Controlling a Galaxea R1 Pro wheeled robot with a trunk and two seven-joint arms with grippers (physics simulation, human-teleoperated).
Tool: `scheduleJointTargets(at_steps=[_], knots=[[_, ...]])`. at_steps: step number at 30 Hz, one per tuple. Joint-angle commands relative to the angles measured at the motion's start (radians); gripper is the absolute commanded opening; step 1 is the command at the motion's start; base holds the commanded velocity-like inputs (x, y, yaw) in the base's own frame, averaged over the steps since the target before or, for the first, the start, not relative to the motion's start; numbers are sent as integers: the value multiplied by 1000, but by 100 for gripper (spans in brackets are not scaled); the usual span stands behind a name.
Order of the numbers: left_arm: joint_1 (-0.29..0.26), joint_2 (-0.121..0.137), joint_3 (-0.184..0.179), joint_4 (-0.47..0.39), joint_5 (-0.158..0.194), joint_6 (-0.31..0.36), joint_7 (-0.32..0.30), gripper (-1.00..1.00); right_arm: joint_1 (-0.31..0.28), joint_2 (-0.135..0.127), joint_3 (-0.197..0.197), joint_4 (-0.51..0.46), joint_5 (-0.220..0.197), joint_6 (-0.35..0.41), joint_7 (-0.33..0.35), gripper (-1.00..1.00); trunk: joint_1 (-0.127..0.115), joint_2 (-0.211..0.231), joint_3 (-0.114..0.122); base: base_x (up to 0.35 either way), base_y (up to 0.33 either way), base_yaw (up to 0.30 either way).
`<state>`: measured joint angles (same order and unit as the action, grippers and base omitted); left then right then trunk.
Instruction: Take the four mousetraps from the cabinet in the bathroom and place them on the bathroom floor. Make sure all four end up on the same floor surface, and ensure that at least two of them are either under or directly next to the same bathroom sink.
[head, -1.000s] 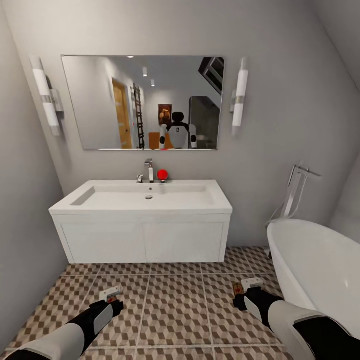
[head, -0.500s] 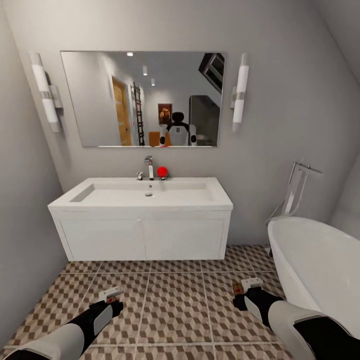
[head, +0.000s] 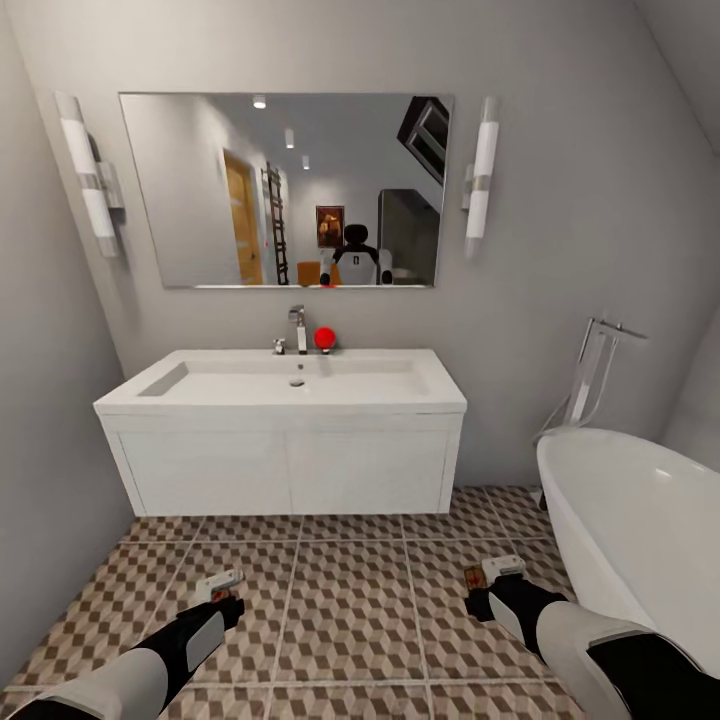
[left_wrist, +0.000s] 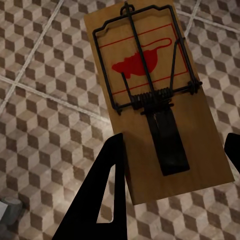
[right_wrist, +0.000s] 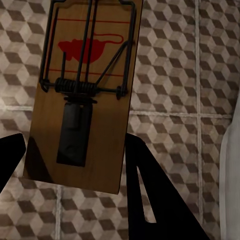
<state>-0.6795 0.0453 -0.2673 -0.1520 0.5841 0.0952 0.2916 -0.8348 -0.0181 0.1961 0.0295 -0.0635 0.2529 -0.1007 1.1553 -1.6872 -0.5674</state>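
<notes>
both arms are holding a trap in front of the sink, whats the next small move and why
Probably lower the left pincer toward the bathroom floor near the bathroom sink. Each pincer grips a mousetrap: left, right pincer with its own. Both hang above the tiles, short of the vanity.

I am standing in a home bathroom: a white sink (head: 290, 385) under a wall mirror (head: 285, 190), a bathtub (head: 635, 530), and cube-patterned floor tiles (head: 350, 590).
</notes>
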Motion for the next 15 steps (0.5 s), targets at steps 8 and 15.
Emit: scheduleJointTargets(at_steps=[8,15], knots=[[0,2,-10,-3,1,4,8,-100,-1,1,8,1,-4,5,-9,-100,31,-57,-26,0,0,0],[0,4,-10,-1,0,-4,8,-100,-1,1,8,1,-4,16,-11,-100,58,-106,-48,0,0,0]])
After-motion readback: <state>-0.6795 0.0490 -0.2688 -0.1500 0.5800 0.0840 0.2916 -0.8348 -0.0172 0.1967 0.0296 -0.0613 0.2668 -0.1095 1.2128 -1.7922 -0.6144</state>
